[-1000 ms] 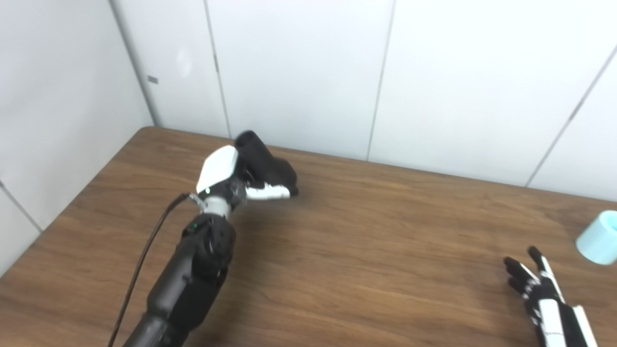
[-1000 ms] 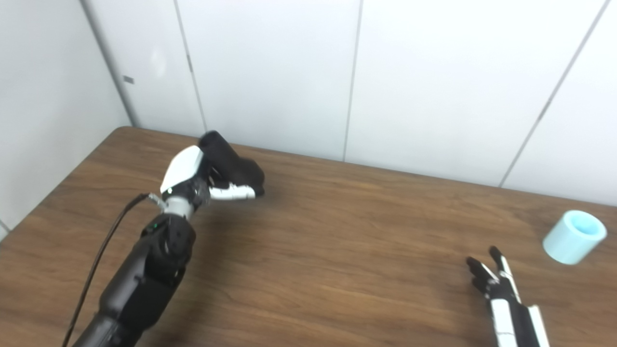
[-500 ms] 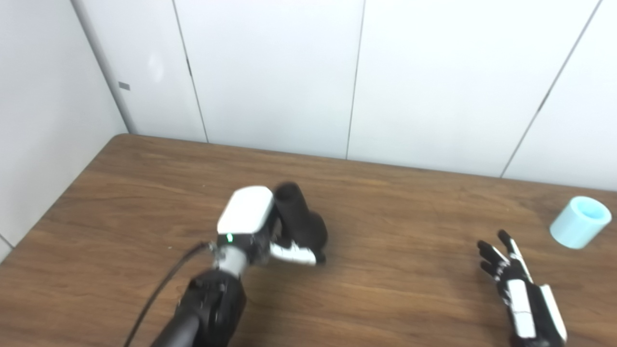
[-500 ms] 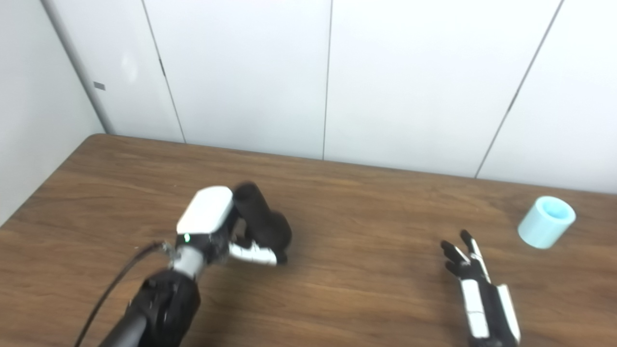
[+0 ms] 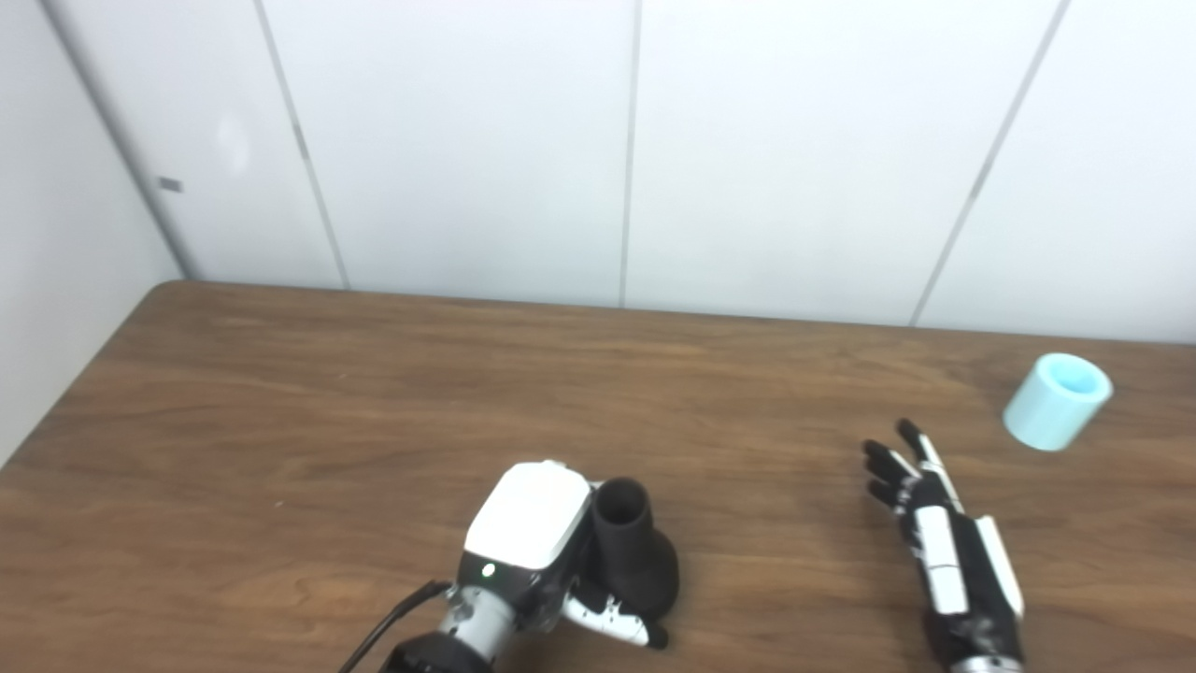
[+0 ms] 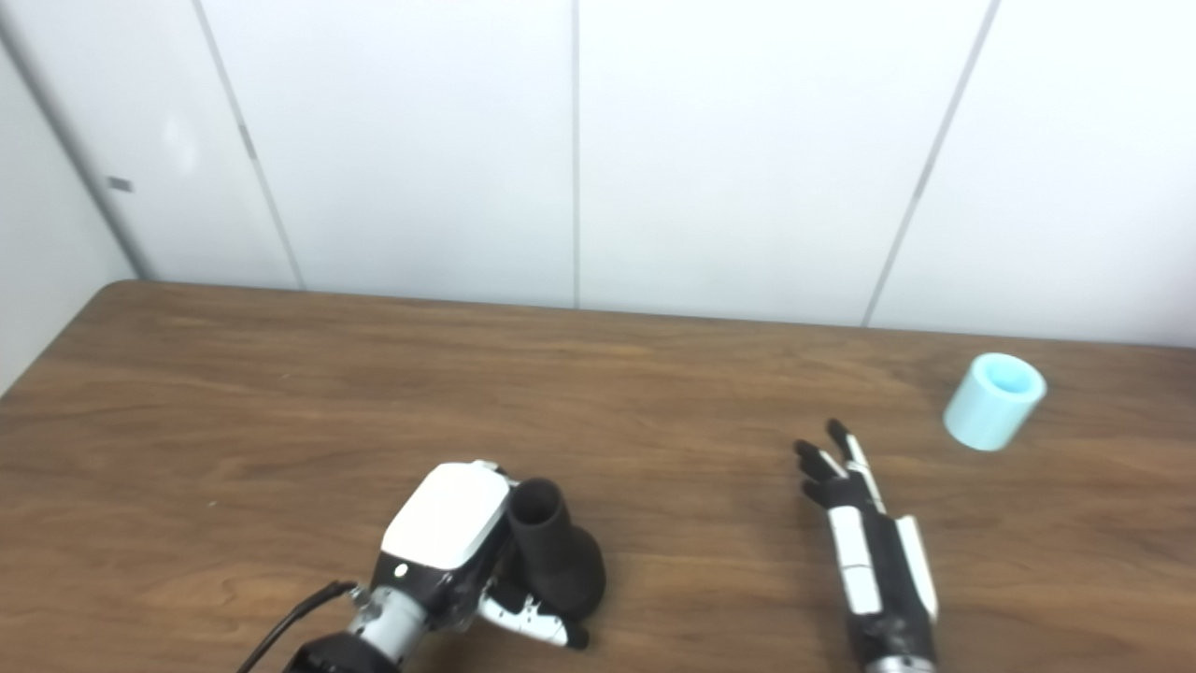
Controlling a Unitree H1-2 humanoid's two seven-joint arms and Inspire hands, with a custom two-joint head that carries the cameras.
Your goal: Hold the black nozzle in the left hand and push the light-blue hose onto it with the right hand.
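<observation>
My left robot hand (image 5: pixel 537 551) grips the black nozzle (image 5: pixel 631 556); my right robot hand (image 5: pixel 944 542), fingers spread and empty, must next grasp the light-blue hose (image 5: pixel 1056 400)

The left hand (image 5: pixel 551 551) has a glossy white back plate, a small green light, a silver wrist ring and a black cable (image 5: pixel 392 631). The right hand (image 5: pixel 944 551) is black with white strips along its fingers (image 5: pixel 892 463).
</observation>
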